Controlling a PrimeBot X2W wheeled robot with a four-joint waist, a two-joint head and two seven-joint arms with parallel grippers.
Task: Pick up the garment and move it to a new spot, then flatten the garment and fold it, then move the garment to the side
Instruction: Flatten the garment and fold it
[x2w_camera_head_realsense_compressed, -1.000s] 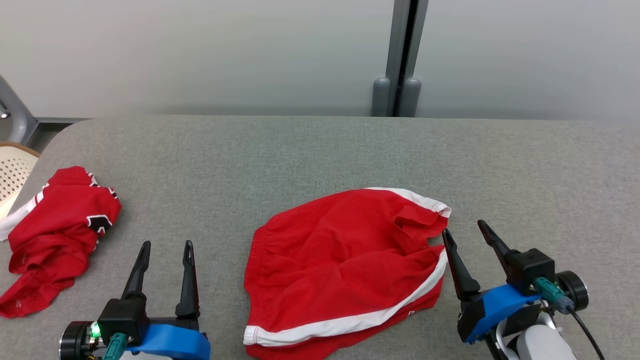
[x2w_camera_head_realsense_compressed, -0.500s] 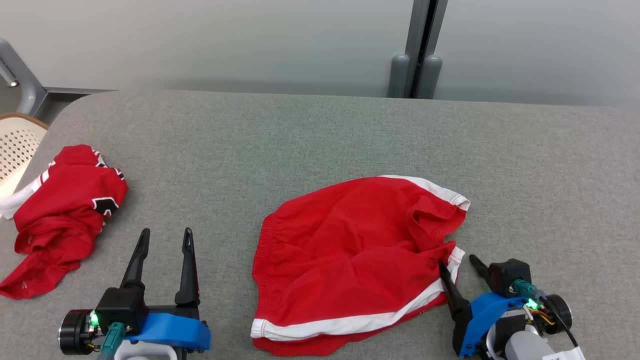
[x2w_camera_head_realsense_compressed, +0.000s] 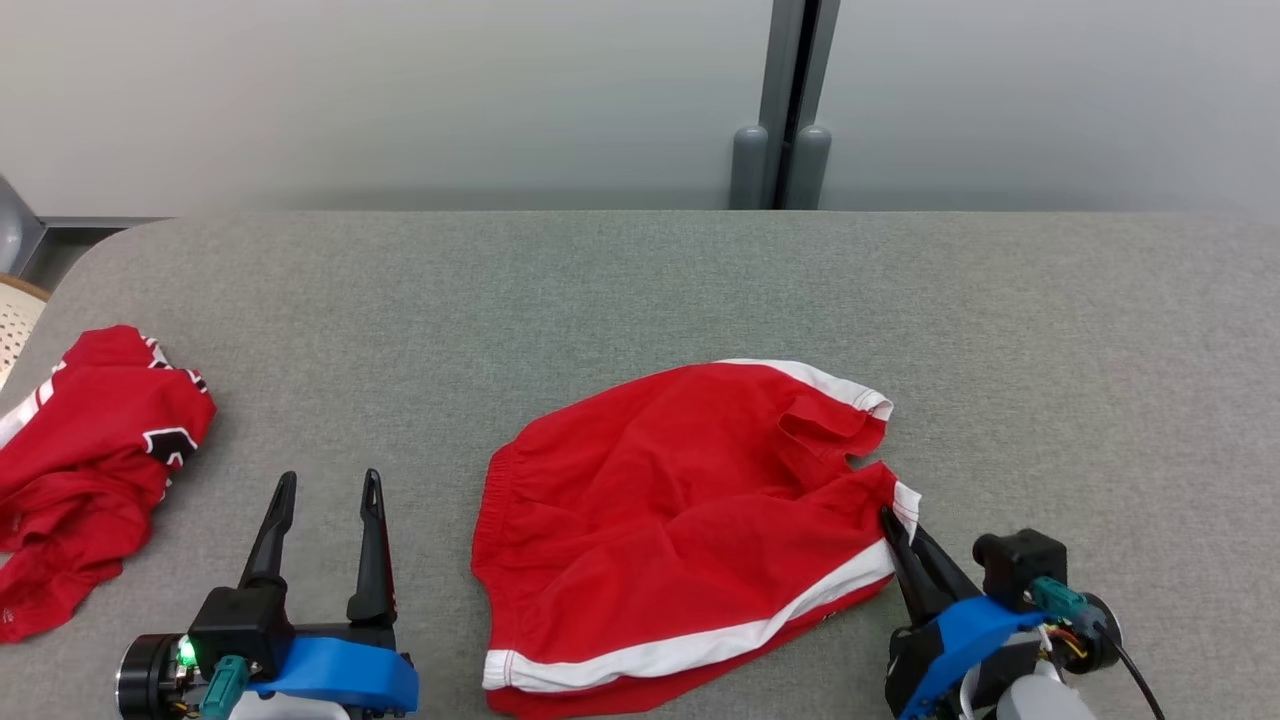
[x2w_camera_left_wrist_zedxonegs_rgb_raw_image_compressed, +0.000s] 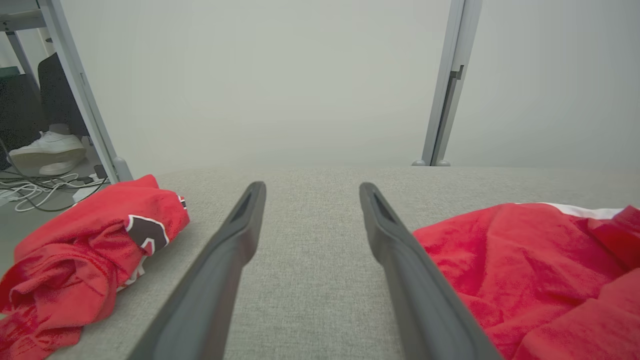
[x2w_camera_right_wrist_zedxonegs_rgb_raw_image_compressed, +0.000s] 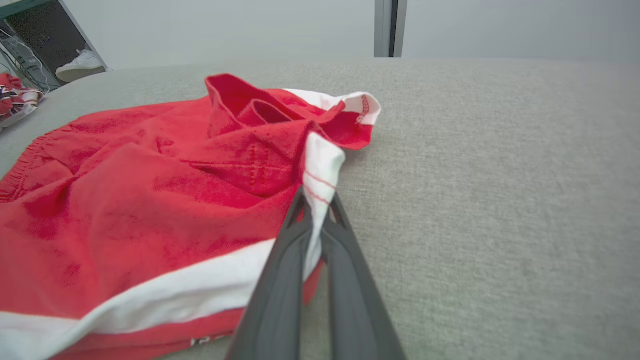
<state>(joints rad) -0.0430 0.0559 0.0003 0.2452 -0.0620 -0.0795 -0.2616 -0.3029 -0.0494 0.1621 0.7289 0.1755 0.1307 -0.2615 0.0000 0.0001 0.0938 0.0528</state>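
The garment is a pair of red shorts with white side stripes, lying rumpled in the middle of the grey table. My right gripper is at its right edge, shut on the white-trimmed leg hem. The right wrist view shows the white hem pinched between the fingertips of that gripper, with the red garment spread to the left. My left gripper stands open over bare table, left of the garment, holding nothing. In the left wrist view the garment lies right of the open left gripper.
A second crumpled red garment with a black and white patch lies at the table's left edge. A pale perforated basket sits beyond that edge. A grey post stands behind the table against the wall.
My right gripper came down to the garment's right hem and shut on it. The head camera shifted between frames. The left gripper stayed open and still.
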